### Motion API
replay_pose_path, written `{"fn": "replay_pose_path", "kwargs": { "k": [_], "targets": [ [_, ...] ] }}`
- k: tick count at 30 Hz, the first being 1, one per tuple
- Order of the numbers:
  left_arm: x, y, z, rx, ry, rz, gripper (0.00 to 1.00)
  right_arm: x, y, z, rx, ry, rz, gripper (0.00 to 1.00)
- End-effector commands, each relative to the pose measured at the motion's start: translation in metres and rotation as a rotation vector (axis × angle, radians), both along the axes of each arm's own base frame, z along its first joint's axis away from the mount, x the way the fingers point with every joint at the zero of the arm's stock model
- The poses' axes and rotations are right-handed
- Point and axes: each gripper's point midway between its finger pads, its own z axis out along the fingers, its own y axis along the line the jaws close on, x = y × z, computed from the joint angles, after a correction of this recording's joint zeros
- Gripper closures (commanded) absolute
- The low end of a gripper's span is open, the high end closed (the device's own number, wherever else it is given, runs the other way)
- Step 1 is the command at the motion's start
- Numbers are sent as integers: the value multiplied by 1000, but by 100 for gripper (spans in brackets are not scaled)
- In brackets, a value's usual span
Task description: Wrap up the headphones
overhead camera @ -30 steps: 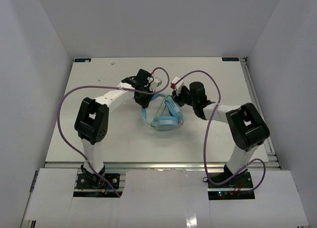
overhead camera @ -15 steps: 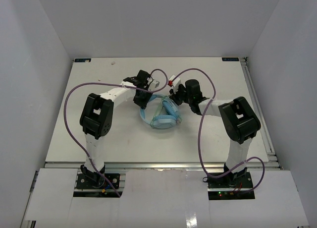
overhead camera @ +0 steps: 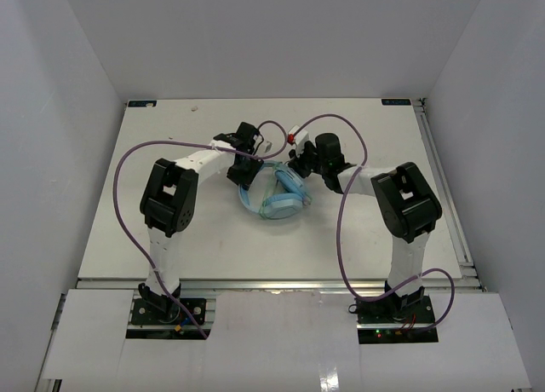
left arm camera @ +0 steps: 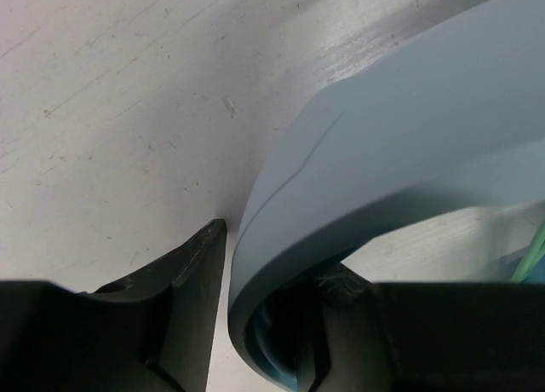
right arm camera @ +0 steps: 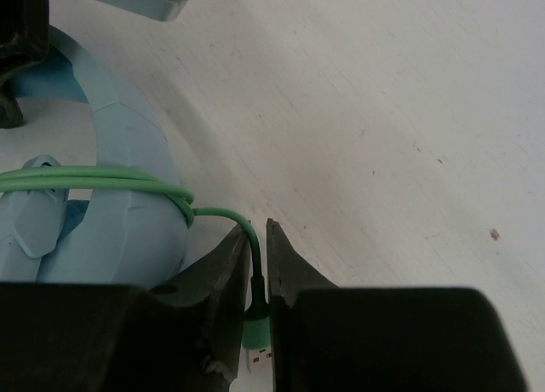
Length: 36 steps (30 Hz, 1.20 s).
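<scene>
The left gripper (overhead camera: 240, 175) straddles the curved headband (left arm camera: 383, 136) of the light blue over-ear headphones (overhead camera: 281, 206), its jaws loose, with a sliver of white table (left arm camera: 102, 111) showing beside one finger. The headphones lie mid-table between the arms. The right gripper (right arm camera: 254, 239) pinches their thin pale-green cord (right arm camera: 102, 181) at the plug (right arm camera: 258, 345).

Headphones (left arm camera: 383, 153) — seen whole, both ends well inside the view's edges

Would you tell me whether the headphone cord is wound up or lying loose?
Wound: the cord loops around the headphones, and only its plug end leads off, between the fingers of the right pincer.
</scene>
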Motion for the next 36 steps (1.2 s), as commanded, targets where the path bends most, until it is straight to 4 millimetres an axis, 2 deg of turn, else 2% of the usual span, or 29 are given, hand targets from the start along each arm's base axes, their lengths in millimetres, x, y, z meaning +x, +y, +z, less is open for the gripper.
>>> {"fn": "replay_pose_path", "kwargs": {
  "k": [1, 7, 16, 20, 21, 22, 24, 30, 33, 36],
  "targets": [
    [-8, 26, 9, 90, 2, 51, 51, 35, -4, 42, 66, -120, -71, 80],
    [3, 32, 34, 94, -89, 104, 40, 36, -5, 45, 63, -110, -80, 71],
    [15, 44, 67, 111, -207, 211, 38, 40, -15, 56, 46, -124, -136, 60],
    [23, 50, 89, 99, -300, 309, 35, 40, -20, 59, 41, -109, -175, 50],
    [25, 49, 96, 82, -318, 323, 33, 41, -22, 62, 44, -110, -188, 48],
    [24, 48, 100, 67, -324, 322, 24, 41, -23, 63, 42, -106, -193, 47],
    [24, 44, 101, 50, -319, 308, 14, 40, -23, 65, 37, -101, -191, 44],
    [23, 50, 87, 96, -300, 311, 12, 39, -25, 67, 28, -93, -198, 43],
    [25, 53, 93, 104, -322, 325, 12, 41, -28, 74, 24, -101, -216, 42],
    [28, 56, 112, 93, -375, 349, 12, 45, -34, 90, 11, -120, -251, 42]
  ]
}}
